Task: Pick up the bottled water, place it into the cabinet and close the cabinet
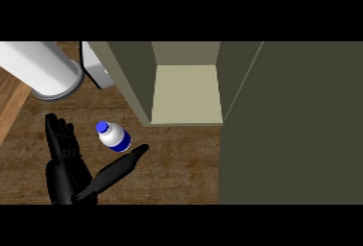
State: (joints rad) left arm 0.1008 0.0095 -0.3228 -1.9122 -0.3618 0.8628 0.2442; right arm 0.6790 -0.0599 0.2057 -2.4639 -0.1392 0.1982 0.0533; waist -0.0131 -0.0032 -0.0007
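Rounded white, blue-capped bottled water (113,136) between splayed matte-black fingers of perhaps the left hand (71,178), unheld.

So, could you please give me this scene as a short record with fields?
surface: wooden counter
bottle: bottled water, blue cap, standing on the counter
hand: left hand, open, fingers and thumb either side of the bottle, not closed on it
right hand: not in view
cabinet: cabinet, open, door swung out at right

Dark brown wood-grain desk (170,163) with a matt finish. Matt olive cabinet (284,120), its inside paler. Glossy white plastic water bottle (113,137) with blue cap and band. Smooth matt black hand (67,175). Smooth white cylinder (39,67), grey-rimmed.
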